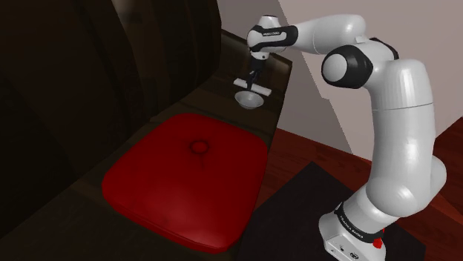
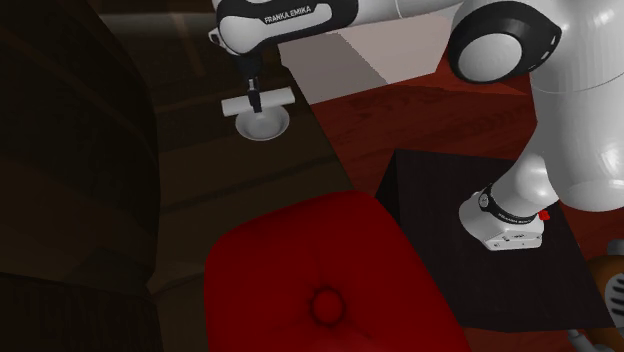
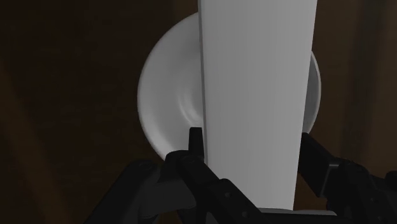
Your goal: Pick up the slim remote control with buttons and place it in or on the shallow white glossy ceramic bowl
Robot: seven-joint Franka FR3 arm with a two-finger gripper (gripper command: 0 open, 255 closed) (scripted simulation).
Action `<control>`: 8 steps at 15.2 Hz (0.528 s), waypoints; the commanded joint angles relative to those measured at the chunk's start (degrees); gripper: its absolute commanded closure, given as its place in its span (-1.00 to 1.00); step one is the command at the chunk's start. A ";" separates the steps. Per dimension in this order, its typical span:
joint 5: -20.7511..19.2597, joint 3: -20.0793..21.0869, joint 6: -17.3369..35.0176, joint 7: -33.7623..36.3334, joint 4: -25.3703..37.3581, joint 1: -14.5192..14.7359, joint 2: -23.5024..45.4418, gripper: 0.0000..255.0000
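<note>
The all-black two-finger gripper (image 3: 251,141) was clamped on the plain white, slim flat remote control (image 3: 254,89), one finger against each long edge. In the second exterior view the remote hung level, its long axis running 9 to 3 o'clock. The shallow white round bowl (image 2: 266,126) sat at 6 o'clock, just beneath and seemingly not touching. A straight descent looked enough, though the remote would likely span the rim.
</note>
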 commanded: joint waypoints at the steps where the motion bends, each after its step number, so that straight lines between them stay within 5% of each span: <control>1: 0.07 0.04 1.21 -0.10 -0.70 -0.02 0.49 1.00; 8: 0.32 0.20 5.52 -0.30 -3.33 0.01 2.18 1.00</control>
